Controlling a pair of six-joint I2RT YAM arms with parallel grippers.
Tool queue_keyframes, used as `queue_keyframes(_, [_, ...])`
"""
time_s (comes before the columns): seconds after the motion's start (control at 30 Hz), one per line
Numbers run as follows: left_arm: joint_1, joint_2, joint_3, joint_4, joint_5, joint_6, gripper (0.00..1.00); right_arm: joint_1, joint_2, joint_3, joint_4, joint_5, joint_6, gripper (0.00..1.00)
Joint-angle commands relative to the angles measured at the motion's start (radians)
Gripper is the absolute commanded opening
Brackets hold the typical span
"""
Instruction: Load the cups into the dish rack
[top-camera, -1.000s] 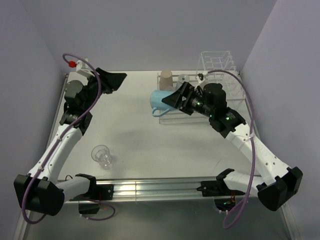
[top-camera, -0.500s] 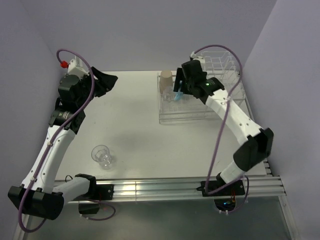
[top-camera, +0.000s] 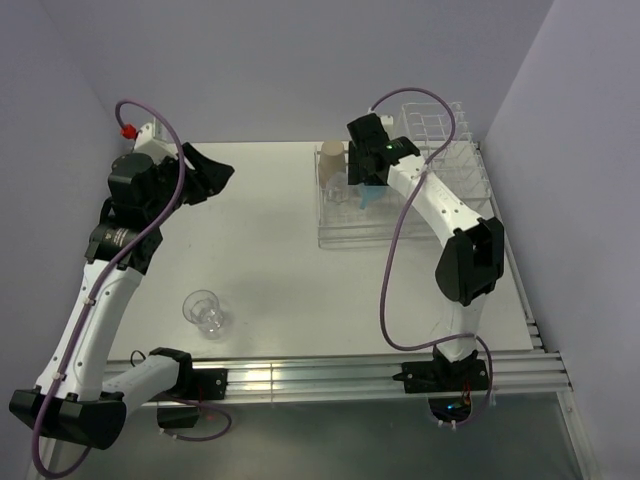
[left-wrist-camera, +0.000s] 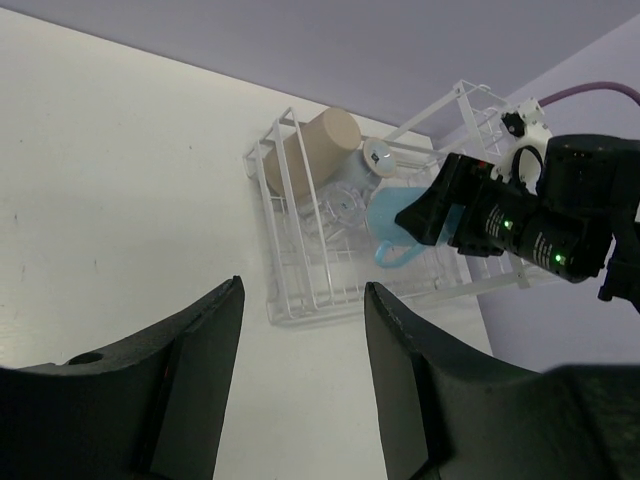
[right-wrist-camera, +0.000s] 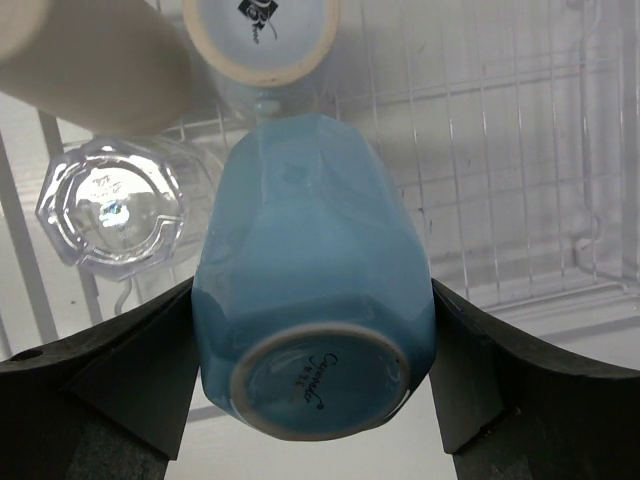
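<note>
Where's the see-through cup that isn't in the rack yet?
In the top view, the clear tumbler stands alone on the table, near the front left, beside the left arm and far from the dish rack.
</note>
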Motion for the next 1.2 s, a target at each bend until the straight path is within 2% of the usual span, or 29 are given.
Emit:
queue_keyframes(0.0, [0.002, -0.003, 0.032, -0.021, 0.034, 0.041, 0.58, -0.015, 0.032, 0.085, 0.003, 0.056, -0.016, 0.0])
queue_keyframes(0.83, [0.002, 0.049, 0.038, -0.039, 0.039, 0.072, 0.58, -0.055, 0.127, 0.068, -0.028, 0.009, -0.004, 0.01])
queue_keyframes(0.93, [0.002, 0.052, 0.037, -0.039, 0.041, 0.073, 0.58, -0.058, 0.136, 0.073, -0.028, 0.006, -0.006, 0.07])
queue_keyframes(1.17, [0.002, 0.057, 0.032, -0.036, 0.039, 0.07, 0.58, -0.061, 0.138, 0.065, -0.029, 0.022, -0.003, 0.38])
